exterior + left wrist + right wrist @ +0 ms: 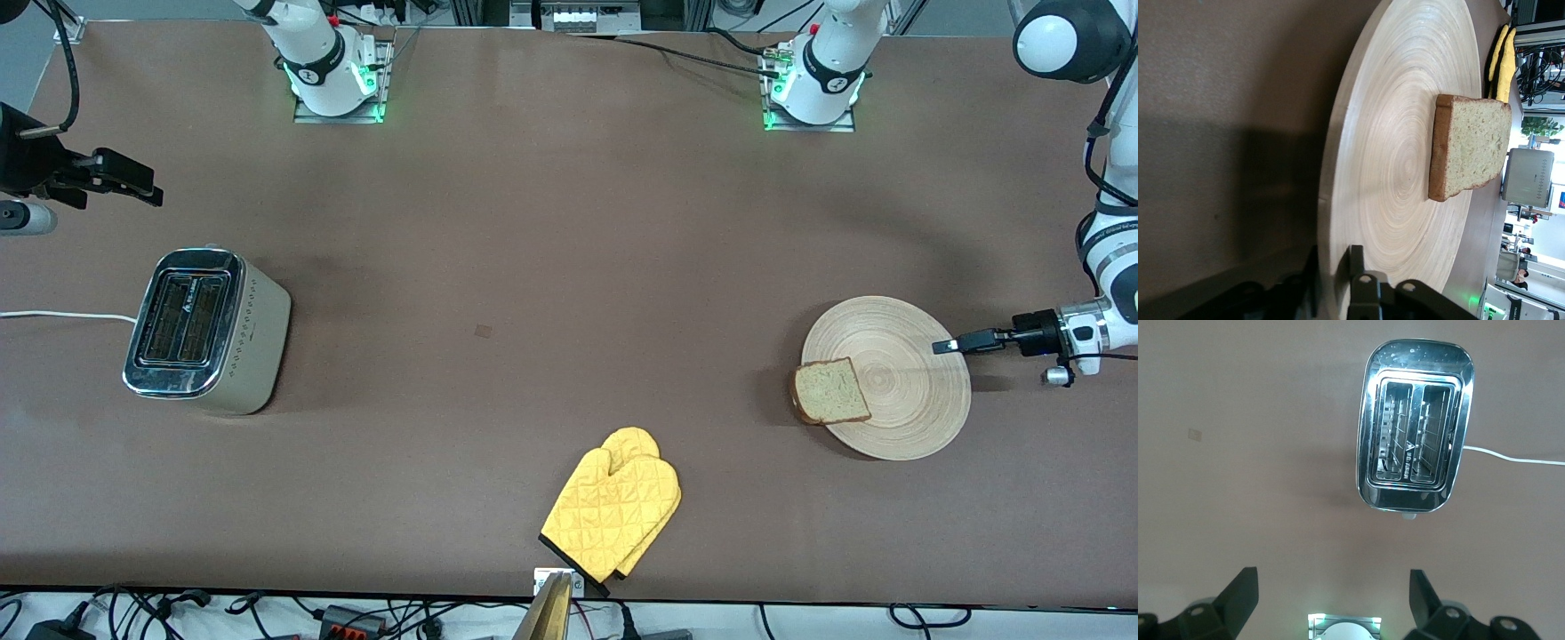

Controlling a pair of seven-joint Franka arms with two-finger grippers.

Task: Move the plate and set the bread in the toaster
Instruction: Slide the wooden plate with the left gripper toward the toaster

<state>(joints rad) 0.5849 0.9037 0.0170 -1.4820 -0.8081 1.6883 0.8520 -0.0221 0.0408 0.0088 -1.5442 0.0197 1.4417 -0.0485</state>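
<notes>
At the right of the front view, the left gripper (pixel 944 346) pinches the rim of the plate (pixel 916 391). It should drag slowly and level, since the bread (pixel 831 391) overhangs the edge. The pale ringed disc sits flat. At upper left, the right gripper (pixel 147 191) waits open above the table beside the toaster (pixel 206 331).

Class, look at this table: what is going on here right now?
The left gripper has its jaws shut on the rim of the wooden plate, which carries a bread slice overhanging its edge. The right gripper, jaws open, waits above the table near the empty toaster.
</notes>
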